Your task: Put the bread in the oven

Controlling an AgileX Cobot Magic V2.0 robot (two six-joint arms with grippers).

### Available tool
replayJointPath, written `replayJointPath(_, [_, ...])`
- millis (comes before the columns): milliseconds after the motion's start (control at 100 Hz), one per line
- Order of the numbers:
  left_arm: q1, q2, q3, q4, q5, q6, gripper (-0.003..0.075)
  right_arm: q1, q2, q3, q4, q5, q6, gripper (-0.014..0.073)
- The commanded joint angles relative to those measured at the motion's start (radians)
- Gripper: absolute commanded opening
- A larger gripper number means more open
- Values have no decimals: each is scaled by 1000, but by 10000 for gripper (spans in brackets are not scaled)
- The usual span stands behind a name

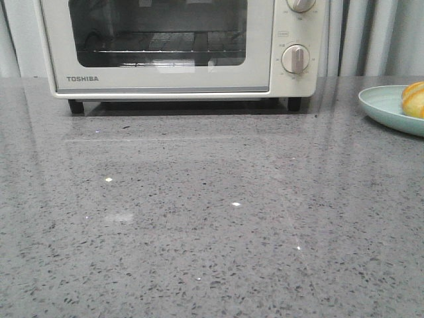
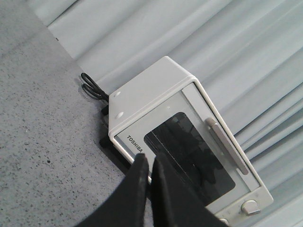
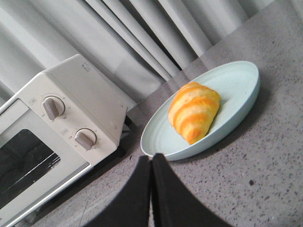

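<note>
- The bread [image 3: 194, 112], golden-orange with paler stripes, is lying on a pale blue-green plate [image 3: 236, 80]; nothing is gripping it.
- In the front view, only an edge of the bread [image 1: 413, 99] is showing on the plate [image 1: 384, 106] at the far right of the grey speckled surface [image 1: 199, 218].
- The plate is sitting just to the right of the oven [image 1: 172, 46], apart from it.
- The oven is standing at the back of the surface on black feet, its glass door closed, with the wire rack showing through the window and two round knobs [image 1: 295, 58] on its right side.
- The right arm's fingers [image 3: 150, 189] are hanging above the surface near the plate, pressed together with nothing between them.
- The left arm's fingers [image 2: 149, 189] are also pressed together and holding nothing, pointing toward the oven's [image 2: 189, 142] front lower corner by the Toshiba lettering.
- A black cable [image 2: 92, 87] is lying behind the oven, in front of pale curtains [image 2: 213, 42].
</note>
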Motion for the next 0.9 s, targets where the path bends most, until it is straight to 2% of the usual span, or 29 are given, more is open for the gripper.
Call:
replayJointPath(0, [-2,-25,-55,99,-1,9,-21,-8,-20,-64,1,-18,-3,-48])
replayJointPath(140, [-14,74,-239,433,176,29,-20,-8,-2,-175,-129,94,-11,-48])
replayJointPath(240, [-40,236,-373,570,233,40,-20,-8,30,-232,-190,152,-11,-48])
replayJointPath(420, [-111,555,-582,579,244,193,-21,-8,87,-266,-208,165,-11,-48])
replayJointPath(600, [-221,854,-821,579,330,380,-21,-8,97,-268,-229,200,-11,-48])
replayJointPath(730, [-268,1026,-1002,596,365,386,-20,-8,97,-291,-230,230,-11,-48])
replayJointPath(890, [-272,1181,-1156,619,400,390,-20,-8,97,-313,-245,225,-11,-48])
